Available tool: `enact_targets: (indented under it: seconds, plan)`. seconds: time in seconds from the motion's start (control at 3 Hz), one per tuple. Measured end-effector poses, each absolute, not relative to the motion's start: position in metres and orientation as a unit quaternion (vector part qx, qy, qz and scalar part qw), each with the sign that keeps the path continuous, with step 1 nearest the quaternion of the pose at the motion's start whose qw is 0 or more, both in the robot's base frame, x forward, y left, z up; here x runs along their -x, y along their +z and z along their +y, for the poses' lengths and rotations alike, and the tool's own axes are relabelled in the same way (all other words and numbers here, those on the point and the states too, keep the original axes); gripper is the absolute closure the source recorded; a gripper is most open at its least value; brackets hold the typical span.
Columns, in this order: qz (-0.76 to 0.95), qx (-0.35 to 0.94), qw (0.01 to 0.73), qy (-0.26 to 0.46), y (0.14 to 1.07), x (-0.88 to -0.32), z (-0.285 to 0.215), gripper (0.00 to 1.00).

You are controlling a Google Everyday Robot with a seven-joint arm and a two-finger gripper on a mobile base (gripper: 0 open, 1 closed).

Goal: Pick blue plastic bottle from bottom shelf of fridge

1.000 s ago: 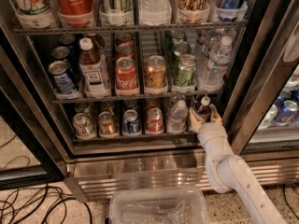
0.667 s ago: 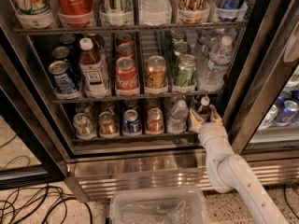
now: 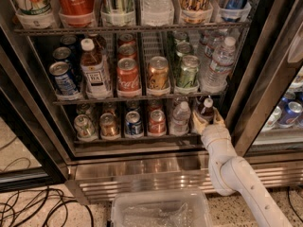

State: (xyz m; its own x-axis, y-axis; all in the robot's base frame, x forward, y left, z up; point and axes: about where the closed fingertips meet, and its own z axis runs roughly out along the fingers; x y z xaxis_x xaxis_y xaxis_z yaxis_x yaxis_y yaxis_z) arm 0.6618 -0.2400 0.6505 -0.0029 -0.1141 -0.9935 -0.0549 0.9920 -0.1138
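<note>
Gripper [image 3: 207, 121] pinched the blue plastic bottle [image 3: 207, 108] on the fridge [image 3: 142, 174] bottom shelf; a clear bottle [image 3: 181, 118] stood just beside it.

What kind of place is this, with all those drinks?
Probably a shop or office snack corner: a tall glass-door drinks fridge full of cans, another cooler beside it. The white tool is at its bottom shelf's right end.
</note>
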Motion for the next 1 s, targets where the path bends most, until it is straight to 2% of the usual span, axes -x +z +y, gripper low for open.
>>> enact_targets:
  seconds: [0.33, 0.67, 1.0]
  plan:
    - [0.708, 0.060, 0.704, -0.021, 0.650, -0.662, -0.240, 0.95]
    - [0.698, 0.056, 0.713, -0.024, 0.656, -0.657, -0.240, 1.00]
    - [0.690, 0.053, 0.722, -0.022, 0.663, -0.650, -0.240, 1.00]
